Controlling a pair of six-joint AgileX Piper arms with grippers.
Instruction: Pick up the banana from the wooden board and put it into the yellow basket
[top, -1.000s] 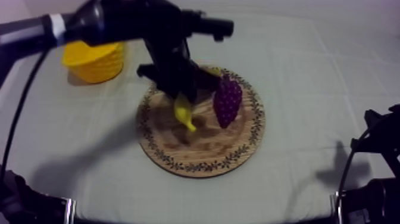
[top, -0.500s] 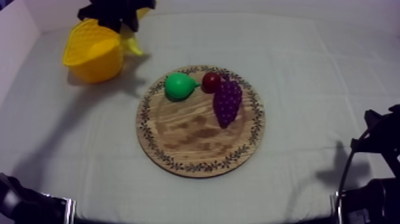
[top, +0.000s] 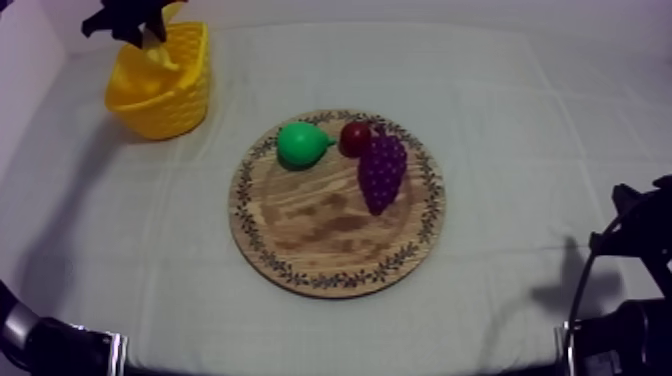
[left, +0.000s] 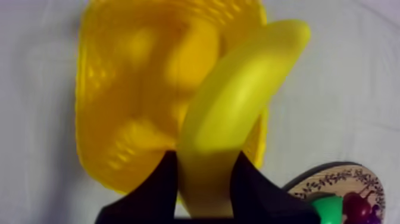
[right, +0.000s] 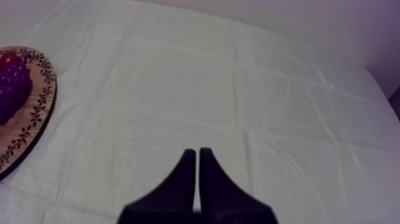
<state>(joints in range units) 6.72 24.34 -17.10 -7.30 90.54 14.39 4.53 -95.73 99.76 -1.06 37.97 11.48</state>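
The left gripper (top: 128, 18) hung over the yellow basket (top: 165, 100) at the far left of the table (top: 520, 120). Its two black fingers (left: 158, 190) were closed tight on the middle of the banana (left: 244, 101). The banana was clear of the round wooden board (top: 330, 230) and stuck out from the fingers above the basket's open mouth. I could not tell whether it touched the basket's wall. The board lay in the middle of the cloth, well apart from the basket. The green pear (top: 300, 145) sat on its far left part and the small red fruit (top: 355, 135) just to the pear's right. The bunch of grapes (top: 382, 172) lay against the red fruit on its near right side. The right gripper (right: 197, 154) sat over bare cloth to the right of the board, its fingers pressed together in a narrow wedge with nothing between them.
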